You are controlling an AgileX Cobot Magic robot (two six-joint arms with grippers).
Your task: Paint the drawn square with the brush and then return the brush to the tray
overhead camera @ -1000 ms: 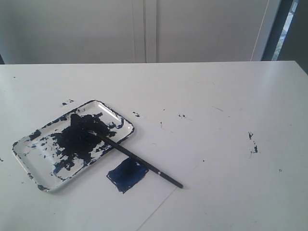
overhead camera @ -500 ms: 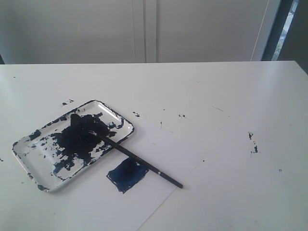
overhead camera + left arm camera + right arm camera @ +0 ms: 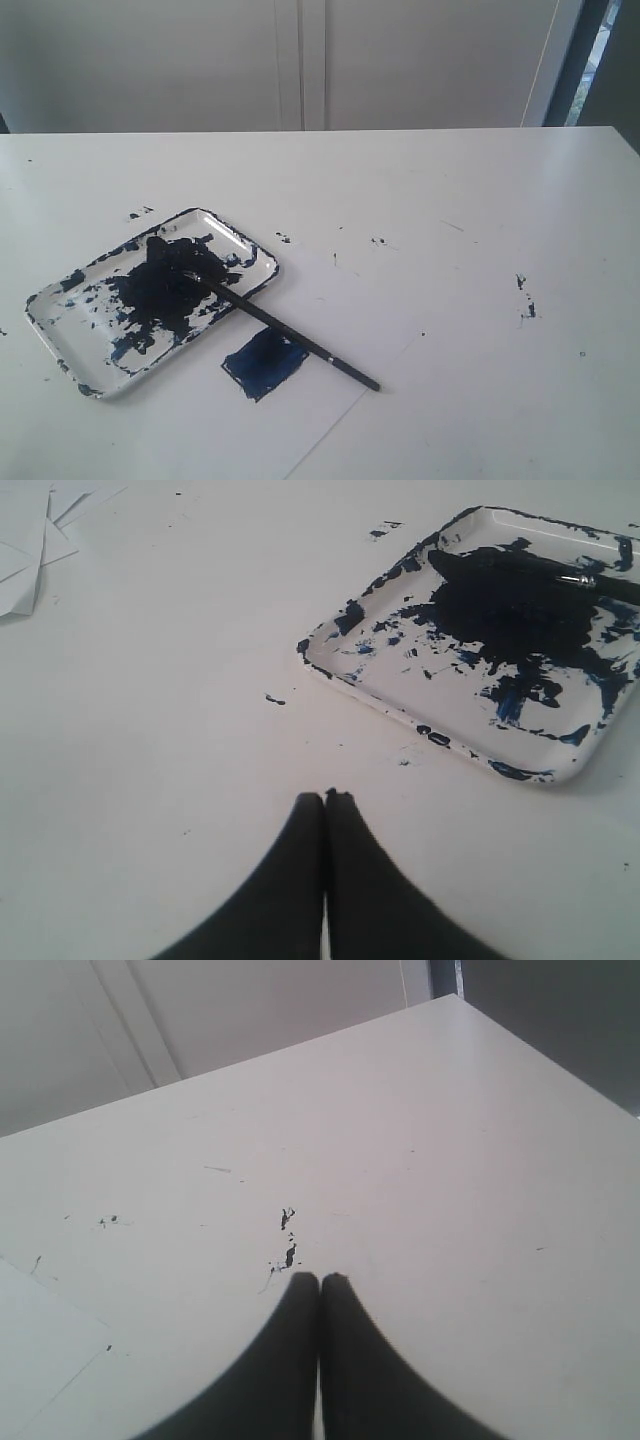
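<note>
The tray (image 3: 60, 340) lies at the left of the table, smeared with dark blue paint. The brush (image 3: 285, 333) rests with its bristle tip in the tray and its black handle sticking out over the rim, crossing the drawn square (image 3: 263, 362), whose inside is dark blue. Neither arm shows in the exterior view. My left gripper (image 3: 324, 798) is shut and empty over bare table, apart from the tray (image 3: 440, 735); the brush (image 3: 595, 581) lies in it. My right gripper (image 3: 320, 1279) is shut and empty above the table, beside dark paint specks.
A white paper sheet (image 3: 330, 380) lies under the square and beside the tray; its corner (image 3: 45, 1340) shows in the right wrist view. Paint specks (image 3: 523, 295) dot the table at the right. Folded paper scraps (image 3: 30, 550) lie far from the tray in the left wrist view.
</note>
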